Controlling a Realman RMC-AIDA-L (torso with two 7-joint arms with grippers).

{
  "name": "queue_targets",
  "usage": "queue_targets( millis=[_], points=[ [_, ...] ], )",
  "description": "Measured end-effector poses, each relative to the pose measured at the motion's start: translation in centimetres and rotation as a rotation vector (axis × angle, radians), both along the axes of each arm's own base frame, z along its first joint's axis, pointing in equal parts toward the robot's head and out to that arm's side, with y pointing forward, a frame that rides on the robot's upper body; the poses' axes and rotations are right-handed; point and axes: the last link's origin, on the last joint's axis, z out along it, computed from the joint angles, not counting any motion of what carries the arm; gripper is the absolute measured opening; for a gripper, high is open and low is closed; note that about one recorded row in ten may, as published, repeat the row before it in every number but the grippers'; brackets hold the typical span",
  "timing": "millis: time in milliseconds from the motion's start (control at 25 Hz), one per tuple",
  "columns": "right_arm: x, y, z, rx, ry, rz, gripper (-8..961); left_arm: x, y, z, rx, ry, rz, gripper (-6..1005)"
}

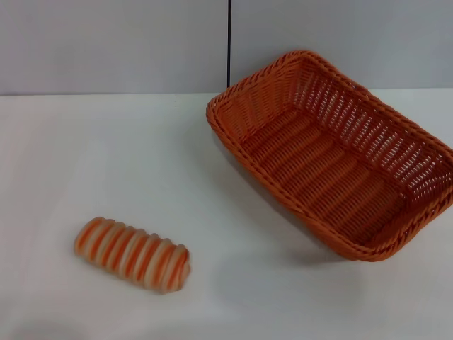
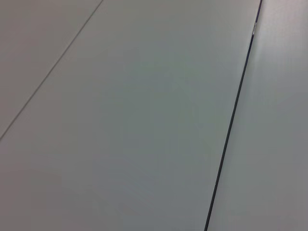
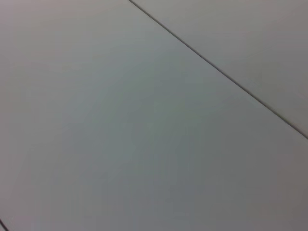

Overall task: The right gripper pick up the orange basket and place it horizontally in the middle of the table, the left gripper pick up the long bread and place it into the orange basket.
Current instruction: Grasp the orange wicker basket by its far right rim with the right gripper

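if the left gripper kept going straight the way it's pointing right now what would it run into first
Probably a plain grey panelled surface, which is all the left wrist view shows, crossed by thin seams. The left gripper itself is in no view. The long bread and orange basket are not in that line. How far off the surface is cannot be told.

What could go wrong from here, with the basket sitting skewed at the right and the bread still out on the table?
1. The orange basket lies diagonally, its far right corner cut off by the head view's edge, so a rim grasp there may be poorly seen.
2. Its sloping open-weave sides might slip or tilt when lifted.
3. The long bread is rounded and lies loose on the table; it could roll when pinched. Neither gripper is in view.
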Motion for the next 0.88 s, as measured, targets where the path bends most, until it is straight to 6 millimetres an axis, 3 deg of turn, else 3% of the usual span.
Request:
queue_targets(
  millis=[640, 880],
  points=[
    [-1.9, -2.2, 1.0, 0.201, 0.072, 0.167, 450, 0.0, -0.1, -0.1, 0.001, -0.007, 0.005, 837],
    [-4.4, -0.9, 4.3, 0.038, -0.080, 0.344, 451, 0.0, -0.1, -0.2, 0.000, -0.010, 0.005, 838]
  ],
)
